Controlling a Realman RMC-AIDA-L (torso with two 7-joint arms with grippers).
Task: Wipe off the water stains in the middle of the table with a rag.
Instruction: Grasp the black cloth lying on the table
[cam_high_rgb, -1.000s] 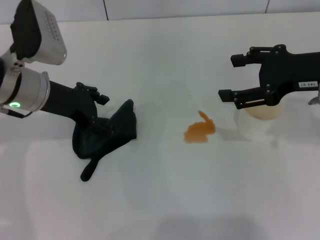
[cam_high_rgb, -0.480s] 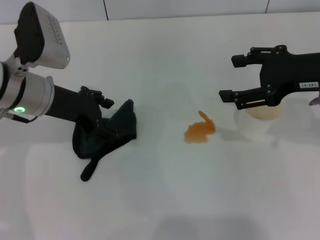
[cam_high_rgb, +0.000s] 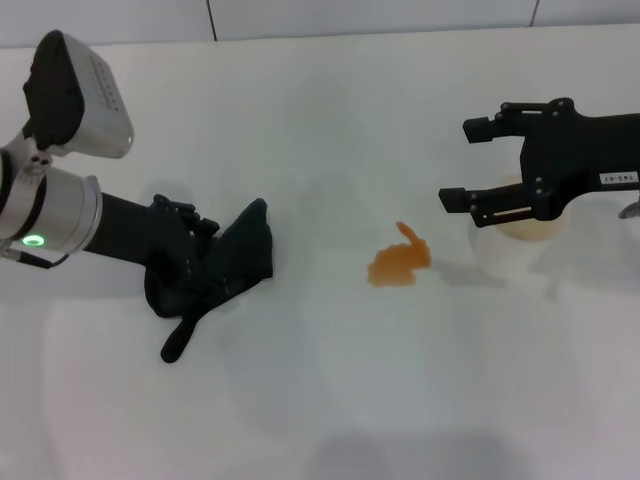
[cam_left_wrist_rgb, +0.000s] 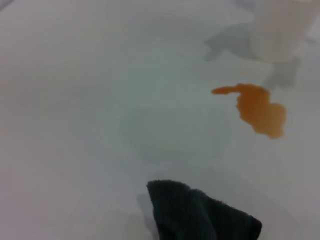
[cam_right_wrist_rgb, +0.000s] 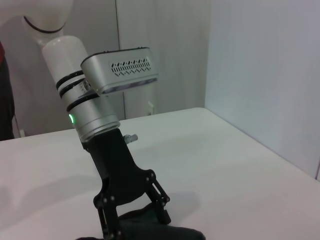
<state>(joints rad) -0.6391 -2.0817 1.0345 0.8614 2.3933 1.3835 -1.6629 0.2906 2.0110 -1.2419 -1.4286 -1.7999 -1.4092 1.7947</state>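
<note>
The dark teal-black rag (cam_high_rgb: 228, 262) lies crumpled on the white table (cam_high_rgb: 320, 400) at the left, its narrow tail pointing toward me. My left gripper (cam_high_rgb: 190, 250) is down on the rag's left part, fingers sunk into its folds and still open; the right wrist view shows the gripper (cam_right_wrist_rgb: 135, 216) from the front. A corner of the rag (cam_left_wrist_rgb: 200, 215) shows in the left wrist view. The orange water stain (cam_high_rgb: 400, 262) sits mid-table, apart from the rag; it also shows in the left wrist view (cam_left_wrist_rgb: 260, 107). My right gripper (cam_high_rgb: 466, 163) hovers open at the right.
A white cup (cam_high_rgb: 515, 245) stands just right of the stain, below the right gripper; it also shows in the left wrist view (cam_left_wrist_rgb: 280, 30). A wall runs along the table's far edge.
The left gripper's fingers have stayed open at the rag and the arm has shifted slightly left and down. The rag has not visibly changed. The right arm has barely moved.
</note>
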